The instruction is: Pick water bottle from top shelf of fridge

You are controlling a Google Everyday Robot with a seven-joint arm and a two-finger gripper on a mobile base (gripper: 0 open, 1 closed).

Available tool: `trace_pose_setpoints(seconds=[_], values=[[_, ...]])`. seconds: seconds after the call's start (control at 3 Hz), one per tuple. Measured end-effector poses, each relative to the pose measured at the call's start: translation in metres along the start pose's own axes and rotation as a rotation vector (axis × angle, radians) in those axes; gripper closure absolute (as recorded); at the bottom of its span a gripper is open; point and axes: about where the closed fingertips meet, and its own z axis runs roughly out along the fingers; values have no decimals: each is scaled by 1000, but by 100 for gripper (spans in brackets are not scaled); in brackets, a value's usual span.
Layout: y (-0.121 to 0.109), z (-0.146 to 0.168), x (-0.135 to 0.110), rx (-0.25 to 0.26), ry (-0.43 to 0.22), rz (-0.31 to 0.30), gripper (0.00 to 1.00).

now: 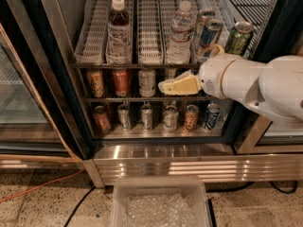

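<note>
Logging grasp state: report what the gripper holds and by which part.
Nothing. The gripper hangs below the water bottle, which stands apart on the top shelf.

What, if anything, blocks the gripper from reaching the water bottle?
Probably nothing, so likely yes. The gripper hangs just below the water bottle, which stands uncovered at the front of the top shelf.

Front of water bottle (181, 32): open, nothing blocking. Lane (149, 27) just left: free. Brown bottle (118, 30) 1 lane further left. 3 cans (211, 32) just right, crowding that side. Gripper (164, 86) below water bottle, before lower cans (147, 82); arm (255, 86) fills middle right.
</note>
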Motion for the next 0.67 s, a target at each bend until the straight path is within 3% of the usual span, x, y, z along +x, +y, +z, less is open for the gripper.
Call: trace_pose_setpoints(seconds=[0.33,0.67], values=[[3,7,-7,12,-31,-1,9],[4,8,-9,12,-34,-3,0]])
